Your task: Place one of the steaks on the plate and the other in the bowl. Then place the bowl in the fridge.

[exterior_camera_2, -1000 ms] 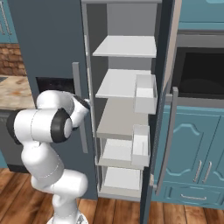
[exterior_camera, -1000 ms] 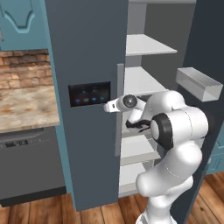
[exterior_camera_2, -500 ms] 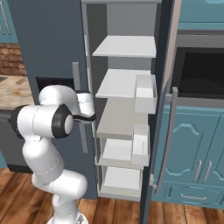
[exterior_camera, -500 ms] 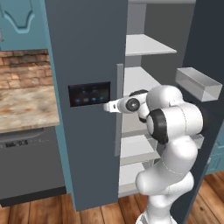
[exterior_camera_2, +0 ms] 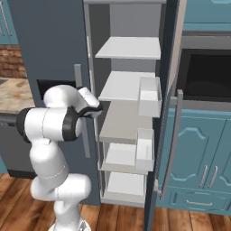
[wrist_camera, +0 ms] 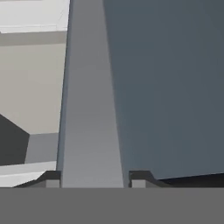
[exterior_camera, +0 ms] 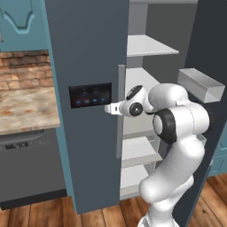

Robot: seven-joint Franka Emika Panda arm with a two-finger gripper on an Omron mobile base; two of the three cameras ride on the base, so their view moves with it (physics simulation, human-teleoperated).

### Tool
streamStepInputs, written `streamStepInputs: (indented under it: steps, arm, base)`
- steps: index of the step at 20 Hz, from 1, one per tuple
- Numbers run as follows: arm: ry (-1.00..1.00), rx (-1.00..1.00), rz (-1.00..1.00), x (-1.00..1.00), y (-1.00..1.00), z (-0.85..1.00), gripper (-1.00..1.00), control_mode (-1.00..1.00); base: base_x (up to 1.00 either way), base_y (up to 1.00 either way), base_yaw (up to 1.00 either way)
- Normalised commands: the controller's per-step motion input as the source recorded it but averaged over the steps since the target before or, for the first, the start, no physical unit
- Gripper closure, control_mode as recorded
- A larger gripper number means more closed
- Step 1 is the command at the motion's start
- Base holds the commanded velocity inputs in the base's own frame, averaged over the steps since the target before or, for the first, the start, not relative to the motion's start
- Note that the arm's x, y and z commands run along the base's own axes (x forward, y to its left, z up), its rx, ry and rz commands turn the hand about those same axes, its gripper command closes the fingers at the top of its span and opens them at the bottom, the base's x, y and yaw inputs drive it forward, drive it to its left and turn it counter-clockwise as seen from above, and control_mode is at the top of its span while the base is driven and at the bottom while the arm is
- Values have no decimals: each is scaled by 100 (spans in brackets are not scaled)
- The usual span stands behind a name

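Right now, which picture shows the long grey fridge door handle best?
The hand view. There the long grey fridge door handle stands big and close, running up between the two dark fingertips that flank it. The left base view shows it as a thin bar beside the hand. In the right base view the white arm covers its middle.

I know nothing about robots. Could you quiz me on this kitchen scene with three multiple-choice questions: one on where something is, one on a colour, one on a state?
1. Where is the claw?
A. On a shelf
B. At the fridge handle
C. On the floor

2. What colour are the cabinets?
A. Teal blue
B. Yellow
C. Black

3. The fridge door with bins is:
A. Shut
B. Missing
C. Swung open

Answers:
1 B: the claw has a fingertip on each side of the grey handle of the fridge.
2 A: the cabinets are teal.
3 C: the door with bins stands open, showing the shelves.
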Motion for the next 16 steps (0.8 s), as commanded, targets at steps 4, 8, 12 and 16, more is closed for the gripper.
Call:
streamStepInputs:
  steps: [4, 8, 12, 16]
  arm:
    - [0, 0, -1, -22, 55, 0, 100, -100]
    - [4, 0, -2, -22, 54, 16, 100, -100]
    - [23, 0, -4, -25, 49, 37, 100, -100]
    - [33, 0, -3, -37, 55, 43, 100, -100]
  base:
    - [0, 0, 0]
    - [0, 0, 0]
    - [0, 0, 0]
    - [0, 0, 0]
